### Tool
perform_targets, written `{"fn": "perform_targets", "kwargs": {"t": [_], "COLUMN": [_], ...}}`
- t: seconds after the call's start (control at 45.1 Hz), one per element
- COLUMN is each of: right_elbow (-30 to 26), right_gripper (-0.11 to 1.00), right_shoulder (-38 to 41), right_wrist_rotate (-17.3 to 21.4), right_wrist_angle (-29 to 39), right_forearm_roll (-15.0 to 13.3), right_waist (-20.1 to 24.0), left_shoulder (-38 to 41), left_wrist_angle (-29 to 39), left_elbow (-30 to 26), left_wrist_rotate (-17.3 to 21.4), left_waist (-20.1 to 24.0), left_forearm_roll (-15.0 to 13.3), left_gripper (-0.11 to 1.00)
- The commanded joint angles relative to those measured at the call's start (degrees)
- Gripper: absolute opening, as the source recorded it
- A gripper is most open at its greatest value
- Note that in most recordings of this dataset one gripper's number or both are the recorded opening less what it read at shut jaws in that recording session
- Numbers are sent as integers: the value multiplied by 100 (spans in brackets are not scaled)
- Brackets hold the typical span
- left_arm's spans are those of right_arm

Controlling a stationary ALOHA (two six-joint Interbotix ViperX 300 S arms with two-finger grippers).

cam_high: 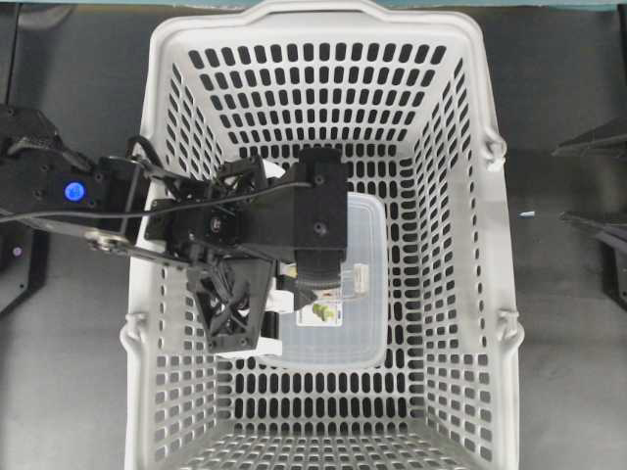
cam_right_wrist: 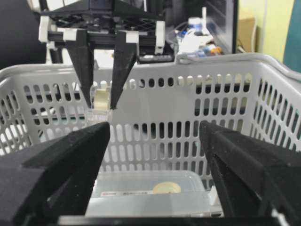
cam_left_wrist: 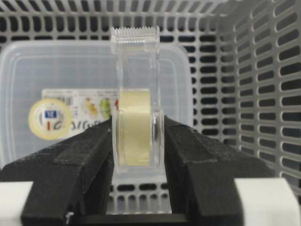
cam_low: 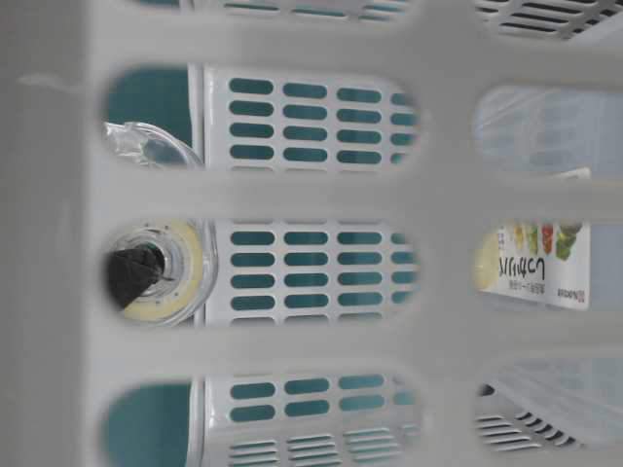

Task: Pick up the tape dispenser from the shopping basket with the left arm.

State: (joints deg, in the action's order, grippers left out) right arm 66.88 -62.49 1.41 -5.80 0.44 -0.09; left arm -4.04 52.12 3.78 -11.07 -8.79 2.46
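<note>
The left gripper (cam_left_wrist: 136,141) has its jaws closed on the clear tape dispenser (cam_left_wrist: 135,108), at the middle of the frame, above the tub (cam_left_wrist: 56,70) in the shopping basket (cam_left_wrist: 263,70). The right gripper (cam_right_wrist: 155,155) has its jaws wide apart, holding nothing.

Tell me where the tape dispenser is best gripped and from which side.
Grip the tape dispenser across its two flat sides at the roll, coming from the end opposite the serrated cutter. Those sides are parallel and narrow; the jaws of the left gripper hold it so.
</note>
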Motion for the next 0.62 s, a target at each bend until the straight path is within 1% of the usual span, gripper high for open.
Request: {"fn": "perform_targets", "kwargs": {"t": [0.0, 0.598], "right_elbow": [-35, -9], "right_gripper": [74, 74], "right_shoulder": [35, 35], "right_wrist_rotate": [0, 0], "right_wrist_angle": [-26, -26], "right_forearm_roll": [18, 18], "right_waist": [0, 0], "left_shoulder": [-167, -185], "left_wrist_angle": [-35, -88], "left_elbow": [-53, 79], "left_wrist_rotate": [0, 0], "left_waist": [-18, -18], "left_forearm_roll": [9, 9], "left_gripper": [28, 28]}}
